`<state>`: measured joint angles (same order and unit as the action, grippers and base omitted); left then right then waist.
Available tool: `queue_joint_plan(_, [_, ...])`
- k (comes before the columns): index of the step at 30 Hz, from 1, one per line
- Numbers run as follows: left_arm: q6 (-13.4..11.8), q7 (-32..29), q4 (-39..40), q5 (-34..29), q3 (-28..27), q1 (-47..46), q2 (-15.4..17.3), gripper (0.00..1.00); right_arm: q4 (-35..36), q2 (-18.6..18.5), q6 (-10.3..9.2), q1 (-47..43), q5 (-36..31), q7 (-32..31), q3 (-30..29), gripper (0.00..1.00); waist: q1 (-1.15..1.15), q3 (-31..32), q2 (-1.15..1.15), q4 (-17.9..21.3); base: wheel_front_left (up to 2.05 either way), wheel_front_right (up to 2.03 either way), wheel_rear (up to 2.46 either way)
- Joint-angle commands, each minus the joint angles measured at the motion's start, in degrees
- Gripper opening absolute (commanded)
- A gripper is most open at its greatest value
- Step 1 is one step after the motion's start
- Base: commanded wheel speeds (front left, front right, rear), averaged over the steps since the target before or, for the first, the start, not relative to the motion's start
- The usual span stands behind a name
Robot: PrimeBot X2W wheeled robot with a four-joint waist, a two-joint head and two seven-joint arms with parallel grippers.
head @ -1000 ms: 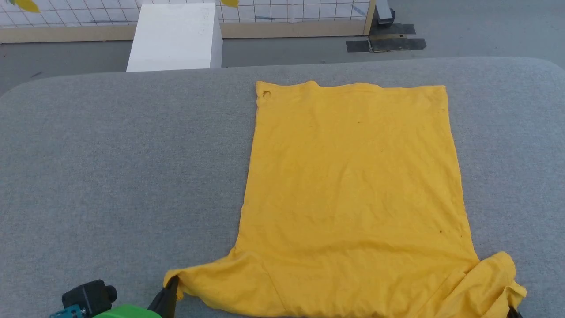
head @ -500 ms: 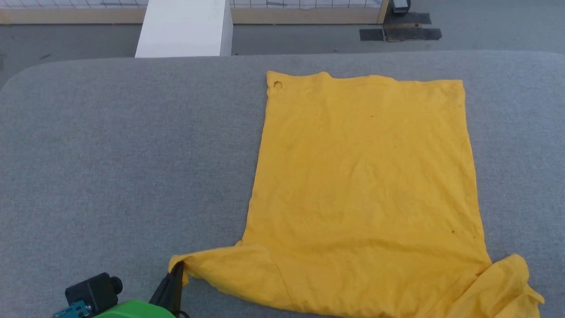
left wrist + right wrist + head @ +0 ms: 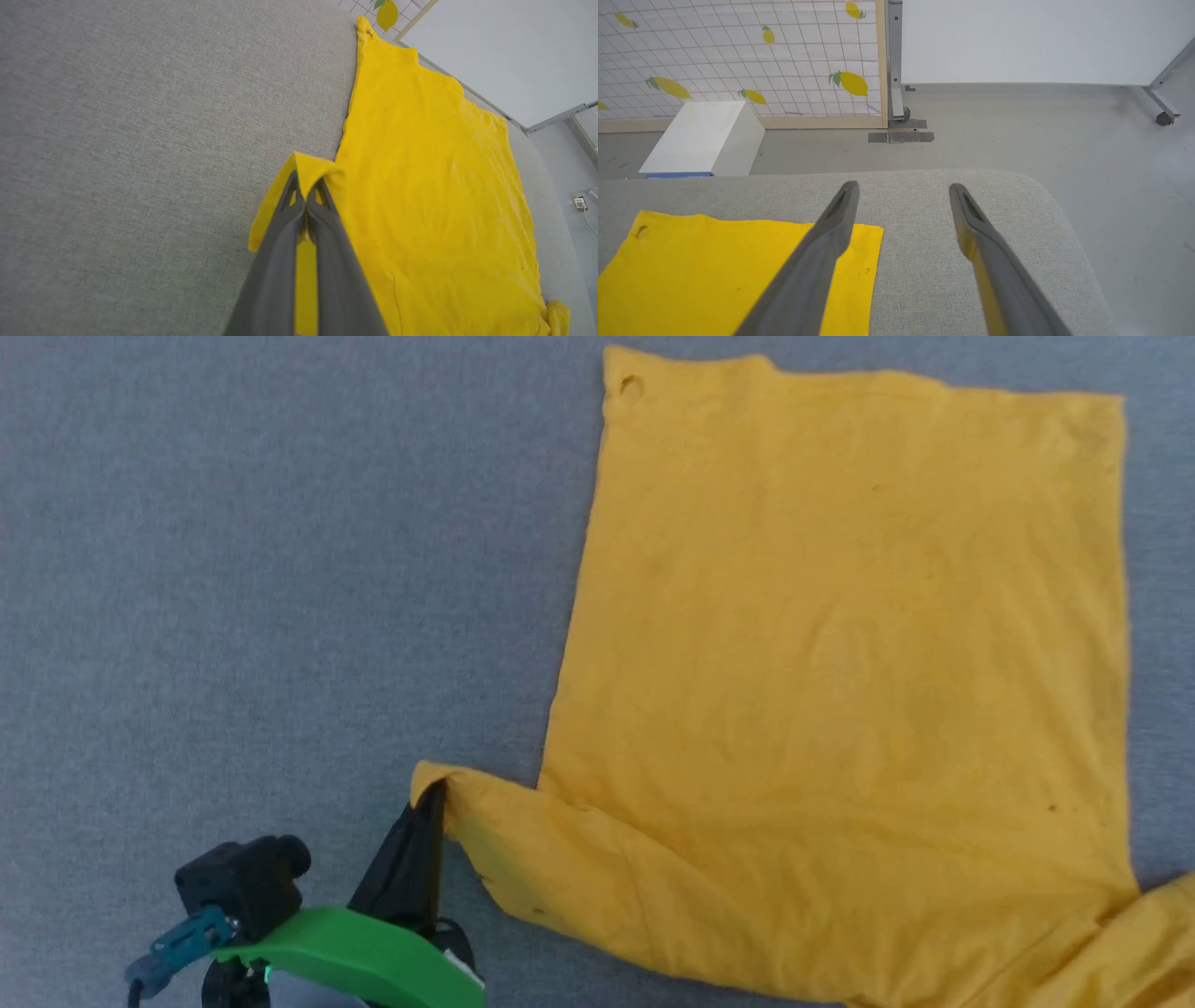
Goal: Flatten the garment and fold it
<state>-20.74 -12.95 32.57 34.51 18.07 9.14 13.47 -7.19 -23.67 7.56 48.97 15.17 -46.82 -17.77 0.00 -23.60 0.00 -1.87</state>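
shirt (image 3: 840, 663): mostly flat on table (image 3: 233, 569), plain side up
left gripper (image 3: 306, 186): you're pinching the shirt's left sleeve tip
right gripper (image 3: 903, 186): wide apart, nothing in it

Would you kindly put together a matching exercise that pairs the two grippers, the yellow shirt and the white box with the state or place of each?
Things:
1. left gripper
2. right gripper
3. garment
4. white box

States or places:
A. standing on the floor beyond the table
B. spread on the grey table, plain side up
C. shut on a sleeve
D. open, nothing between the fingers

Pairs: 1-C, 2-D, 3-B, 4-A.
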Motion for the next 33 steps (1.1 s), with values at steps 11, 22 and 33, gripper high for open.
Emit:
queue_joint_plan(11, [-0.3,0.6,0.0,-2.8,2.9,-4.4,-1.8,0.00,-13.0,0.1,-0.08,3.5,-5.7,1.8,-0.9,1.00,0.00,-13.2,0.00,-7.5,0.00,0.00,0.00])
queue_joint_plan(22, [-0.5,1.5,-1.1,-2.9,2.8,-5.3,-2.3,0.00,-17.1,0.9,-0.08,3.5,-7.7,1.4,-3.5,0.00,0.00,-13.1,0.00,-7.0,0.00,0.00,0.00])
queue_joint_plan(33, [-0.1,0.6,-5.0,-1.7,0.9,-5.6,-0.9,0.00,-15.8,0.3,-0.08,-3.0,-2.1,8.5,-6.1,0.00,0.00,-1.1,0.00,-2.2,0.00,0.00,0.00])
